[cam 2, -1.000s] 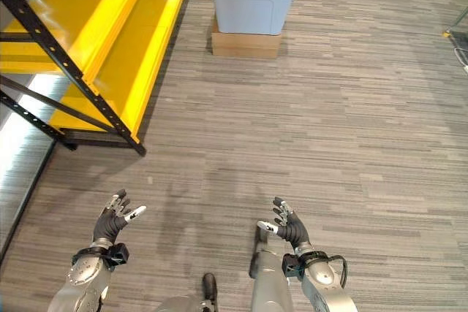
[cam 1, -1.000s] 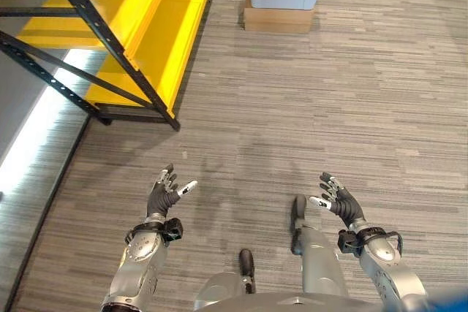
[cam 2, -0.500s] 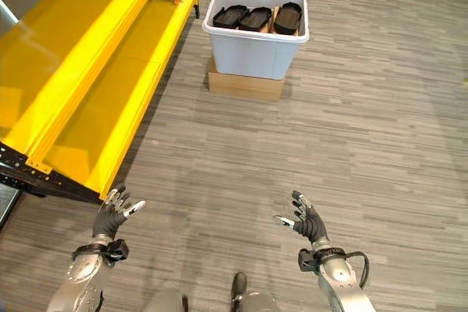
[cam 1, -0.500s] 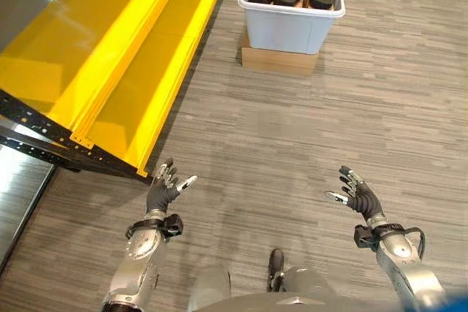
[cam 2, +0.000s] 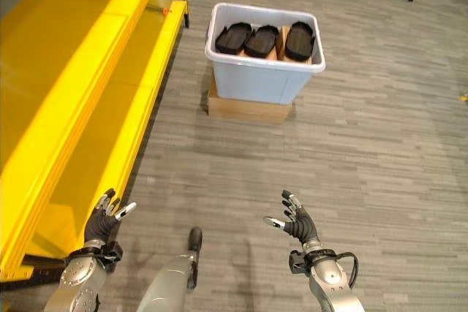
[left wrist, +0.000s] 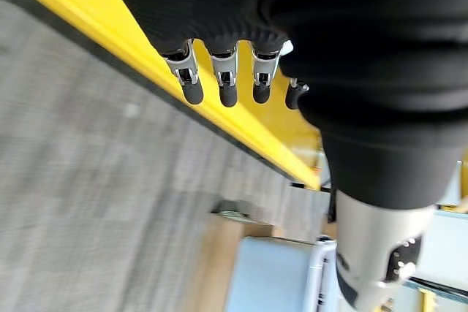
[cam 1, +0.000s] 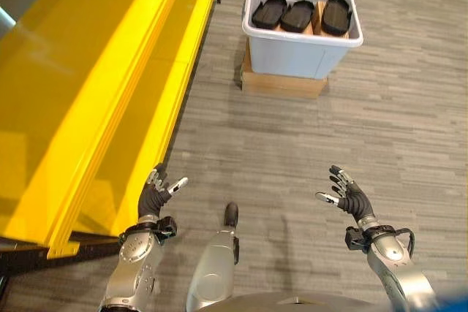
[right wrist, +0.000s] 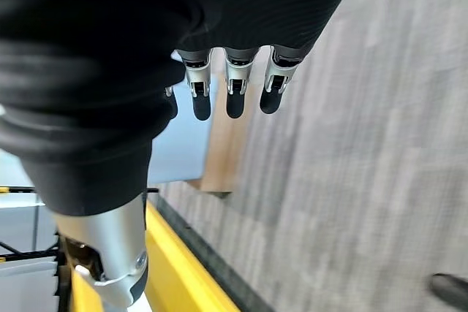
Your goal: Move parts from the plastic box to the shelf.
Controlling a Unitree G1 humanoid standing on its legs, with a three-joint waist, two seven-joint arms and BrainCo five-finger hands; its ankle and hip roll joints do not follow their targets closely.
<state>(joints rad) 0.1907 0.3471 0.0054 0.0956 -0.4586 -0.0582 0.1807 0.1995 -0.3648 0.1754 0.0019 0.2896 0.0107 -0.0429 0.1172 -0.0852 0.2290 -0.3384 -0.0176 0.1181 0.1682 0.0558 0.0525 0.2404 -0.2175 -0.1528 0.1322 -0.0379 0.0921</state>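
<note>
Both robot hands, left (cam 1: 155,196) and right (cam 1: 346,196), spread and empty, well short of the plastic box (cam 2: 265,78). Three black parts (cam 2: 265,40) standing inside, side by side. Probably stiff, light moulded trays; best gripped along an upper rim. Yellow shelf (cam 2: 66,100) alongside, left.

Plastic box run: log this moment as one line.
left hand: open, empty | right hand: open, empty | plastic box: on cardboard base, three black parts inside | shelf: to robot's left

Silver arms, dark ribbed wrist covers
</note>
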